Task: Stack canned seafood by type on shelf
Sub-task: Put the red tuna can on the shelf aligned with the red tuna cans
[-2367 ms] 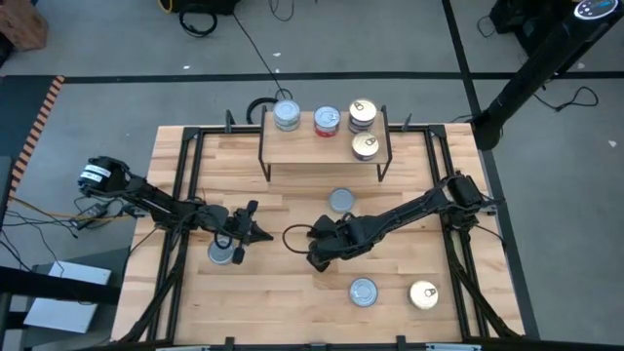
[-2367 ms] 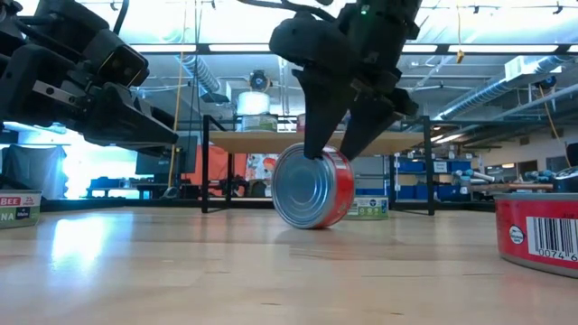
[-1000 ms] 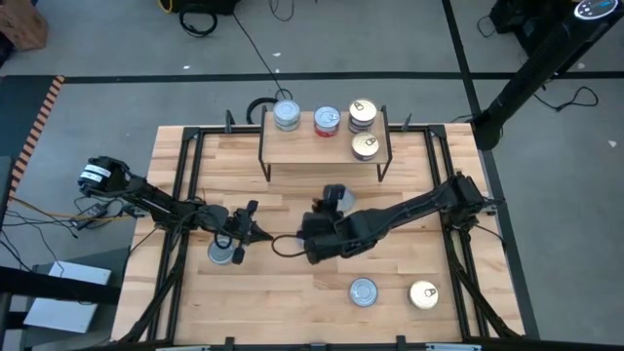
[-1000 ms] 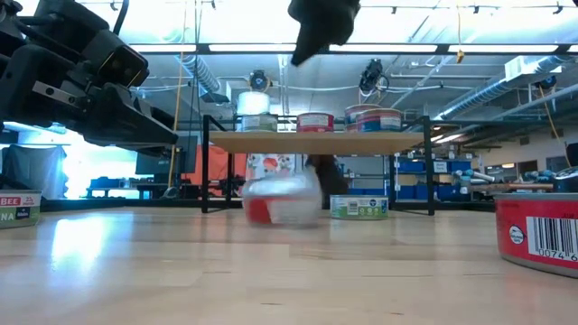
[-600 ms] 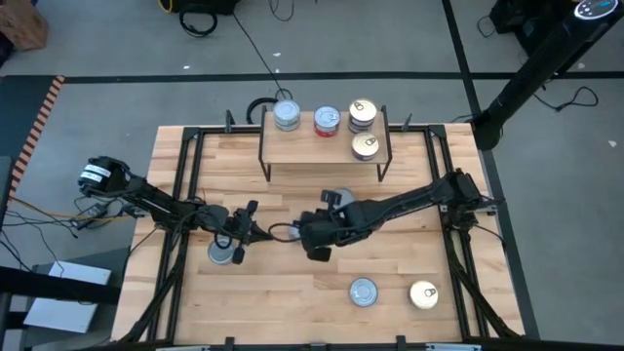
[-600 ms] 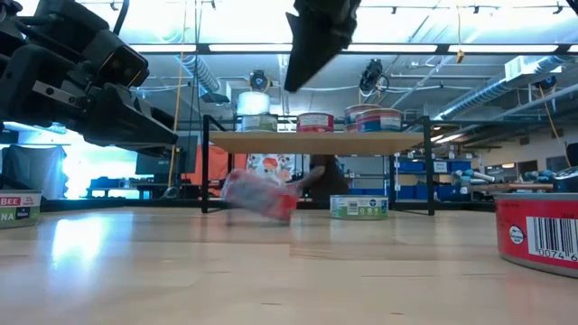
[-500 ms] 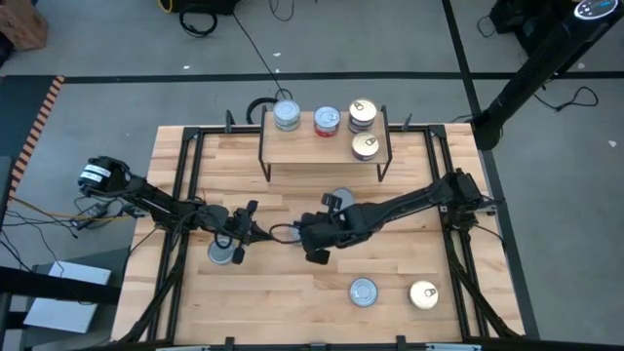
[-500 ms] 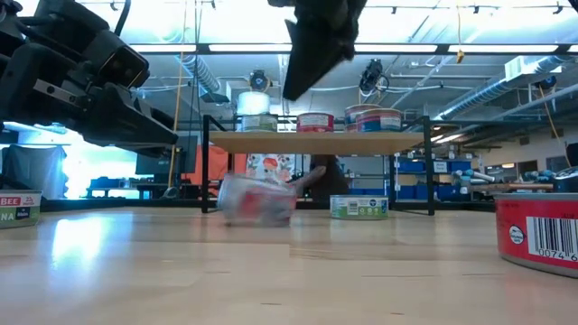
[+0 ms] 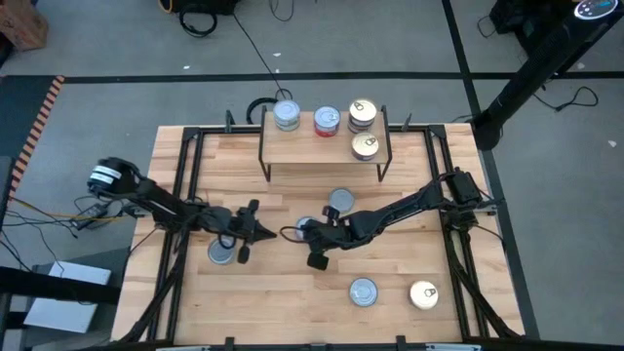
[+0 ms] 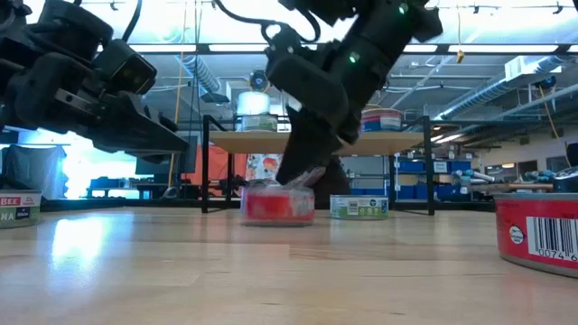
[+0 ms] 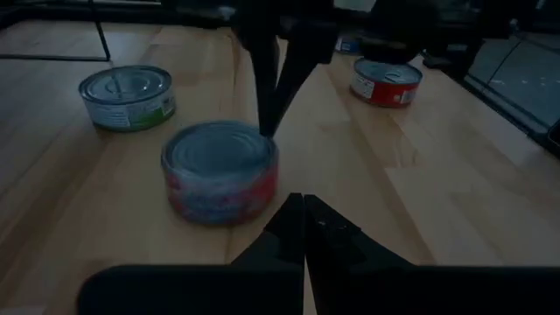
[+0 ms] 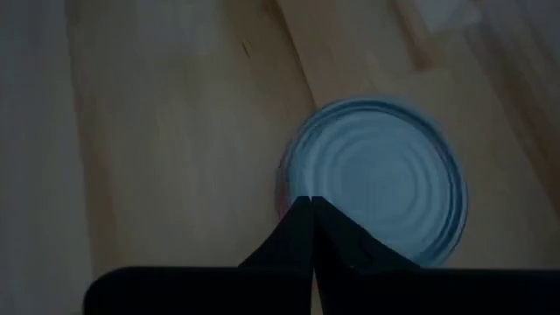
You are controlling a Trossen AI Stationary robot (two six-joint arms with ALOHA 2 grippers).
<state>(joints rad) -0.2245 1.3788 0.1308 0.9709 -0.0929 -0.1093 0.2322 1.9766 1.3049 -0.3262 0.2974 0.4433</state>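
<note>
A red-labelled tin (image 10: 277,206) with a plain silver top (image 12: 376,192) lies flat on the tabletop in front of the shelf (image 9: 322,148). My right gripper (image 10: 296,176) is shut, its tips on the tin's top. My left gripper (image 9: 255,232) hovers shut just left of that tin (image 11: 219,171), touching nothing. On the shelf stand a silver-blue tin (image 9: 286,116), a red-labelled tin (image 9: 327,120), a gold-topped stack (image 9: 362,112) and a gold-topped tin (image 9: 365,146). My right gripper presses its shut fingertips (image 11: 265,122) on the tin's top near the rim (image 11: 254,140), on the side toward the near edge. The fingers come from above, slanting down from the table's right. The tin lies flat on the table.
Another tin (image 9: 340,201) sits on the table just in front of the shelf. A silver-topped tin (image 9: 363,292) and a gold-topped tin (image 9: 423,294) stand near the front right. One more tin (image 9: 222,253) lies under my left arm. Black frame rails line both table sides.
The red-labelled tin has tumbled a little toward the table's left and settled flat on its base. My right gripper has come down a little onto the tin's top, with its fingers drawn together. My left arm has shifted slightly.
</note>
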